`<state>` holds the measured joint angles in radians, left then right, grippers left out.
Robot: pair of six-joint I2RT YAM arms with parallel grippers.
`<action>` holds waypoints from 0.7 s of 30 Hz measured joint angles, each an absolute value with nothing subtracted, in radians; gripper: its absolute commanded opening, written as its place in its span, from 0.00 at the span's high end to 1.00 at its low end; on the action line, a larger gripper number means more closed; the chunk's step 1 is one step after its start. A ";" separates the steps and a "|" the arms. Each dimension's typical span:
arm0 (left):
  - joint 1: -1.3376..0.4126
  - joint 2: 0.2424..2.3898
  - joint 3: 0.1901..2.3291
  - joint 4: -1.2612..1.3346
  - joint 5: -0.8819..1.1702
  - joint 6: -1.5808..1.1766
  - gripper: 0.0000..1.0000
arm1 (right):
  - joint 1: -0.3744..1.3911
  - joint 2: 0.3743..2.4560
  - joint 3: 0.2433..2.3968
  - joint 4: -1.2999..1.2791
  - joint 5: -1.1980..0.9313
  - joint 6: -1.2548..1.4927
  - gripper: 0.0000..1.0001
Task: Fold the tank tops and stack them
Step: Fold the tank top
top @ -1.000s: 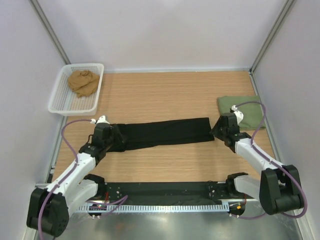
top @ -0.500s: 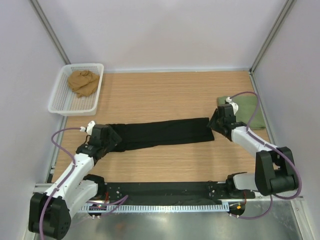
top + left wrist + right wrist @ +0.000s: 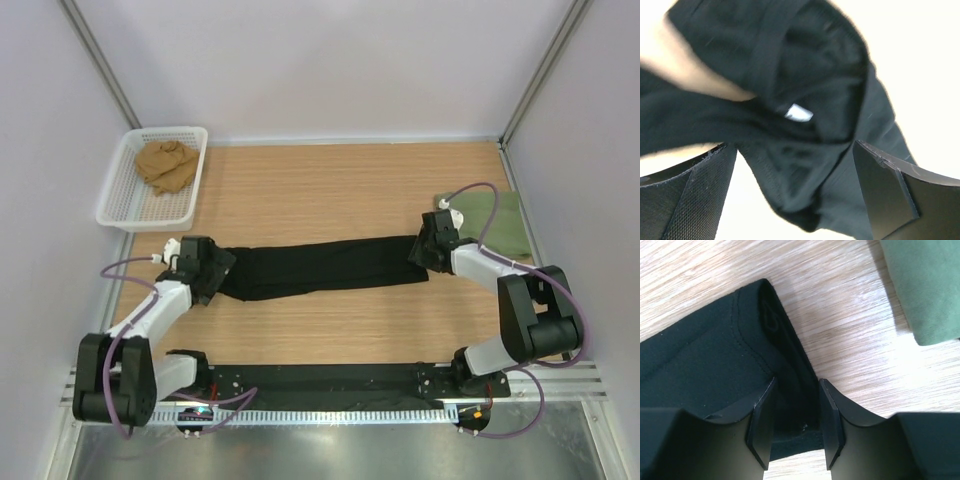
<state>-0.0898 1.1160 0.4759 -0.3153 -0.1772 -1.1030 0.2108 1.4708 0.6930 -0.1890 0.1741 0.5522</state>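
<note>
Left end effector: released, fingers spread wide over the left end of black top. Right end effector: partly open, closing around its right edge. Black top: flat long strip, centre of bench. Green top: folded, right edge of frame.

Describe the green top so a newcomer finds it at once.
Look at the wooden table, then its right edge by the wall. The green top lies there, folded into a small pad. The black top is stretched in a long strip across the middle, and the tan cloth sits in the basket.
</note>
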 measured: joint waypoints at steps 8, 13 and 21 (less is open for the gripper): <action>-0.080 1.362 0.614 -0.172 -0.190 -1.145 0.21 | 0.234 1.468 0.693 -0.211 0.191 0.553 0.92; -0.074 1.567 0.745 -0.089 -0.133 -1.123 0.60 | 0.253 1.381 0.659 -0.272 0.191 0.560 0.99; -0.078 1.948 1.133 -0.015 0.038 -1.061 0.96 | 0.402 1.232 0.649 -0.398 0.131 0.578 0.99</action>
